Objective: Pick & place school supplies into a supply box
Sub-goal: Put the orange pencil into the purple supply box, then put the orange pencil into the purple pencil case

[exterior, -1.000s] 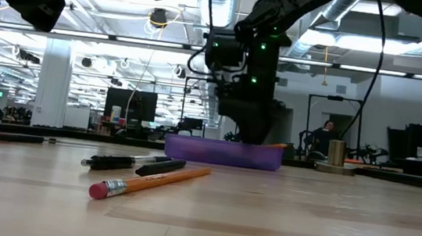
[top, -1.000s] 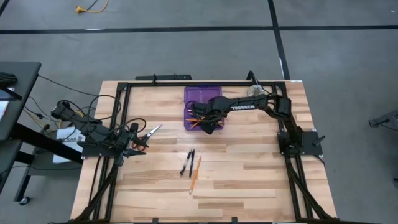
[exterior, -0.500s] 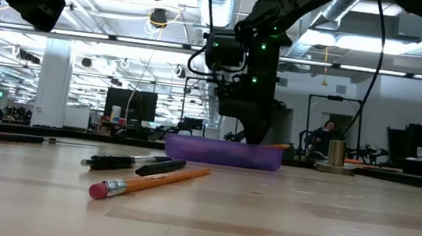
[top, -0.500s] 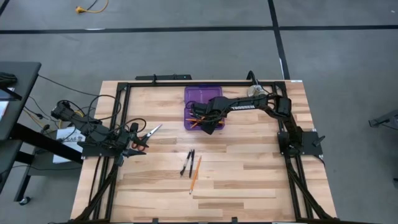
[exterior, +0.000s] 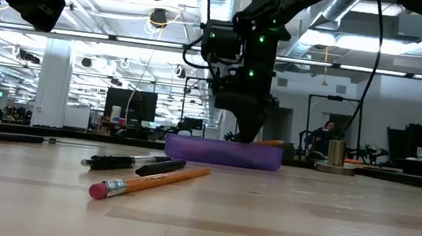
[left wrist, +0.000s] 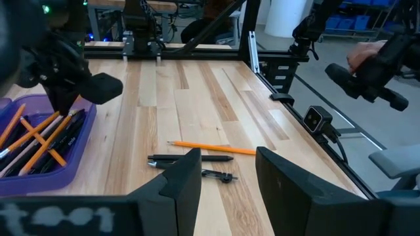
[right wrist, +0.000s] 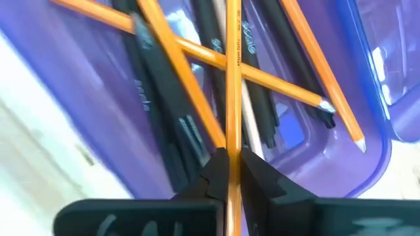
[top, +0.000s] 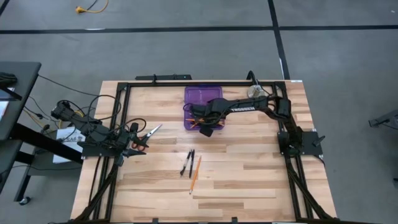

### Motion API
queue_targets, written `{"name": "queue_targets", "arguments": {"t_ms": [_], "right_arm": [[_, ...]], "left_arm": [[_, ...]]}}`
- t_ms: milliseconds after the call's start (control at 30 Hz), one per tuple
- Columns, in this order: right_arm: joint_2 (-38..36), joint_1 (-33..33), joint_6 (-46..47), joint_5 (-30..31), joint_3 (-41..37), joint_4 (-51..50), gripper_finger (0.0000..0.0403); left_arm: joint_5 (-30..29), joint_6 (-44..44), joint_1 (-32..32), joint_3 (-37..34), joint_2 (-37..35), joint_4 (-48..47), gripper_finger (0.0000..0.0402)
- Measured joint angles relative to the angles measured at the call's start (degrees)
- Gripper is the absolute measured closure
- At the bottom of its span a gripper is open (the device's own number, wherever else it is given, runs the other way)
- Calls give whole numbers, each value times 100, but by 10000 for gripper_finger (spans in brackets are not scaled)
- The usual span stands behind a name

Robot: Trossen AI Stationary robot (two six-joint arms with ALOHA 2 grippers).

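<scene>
Pencil (right wrist: 233, 78) in right gripper (right wrist: 230, 164), fingers pinching its shaft, over purple box (top: 212, 91) at surface's far side. Likely light, stiff, slick; mid-shaft hold suits. Left gripper (left wrist: 226, 174) fingers spread, parked near scissors (top: 151, 131). Pens (top: 188, 162) lie loose.

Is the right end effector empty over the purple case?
No, the right end effector is shut on an orange pencil above the purple case.
</scene>
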Motion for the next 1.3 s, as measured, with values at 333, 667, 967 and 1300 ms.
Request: {"name": "queue_targets", "arguments": {"t_ms": [333,667,967,1300], "right_arm": [[-1,104,-187,-18,525,-87,396],[-1,80,-136,-2,536,-97,333],[-1,85,242,44,536,-236,258],[-1,228,2237,-600,536,-910,266]], "left_arm": [[0,1,0,0,1,0,269],[2,0,0,0,0,0,269],[2,1,0,0,2,0,269],[3,1,0,0,0,-2,269]]}}
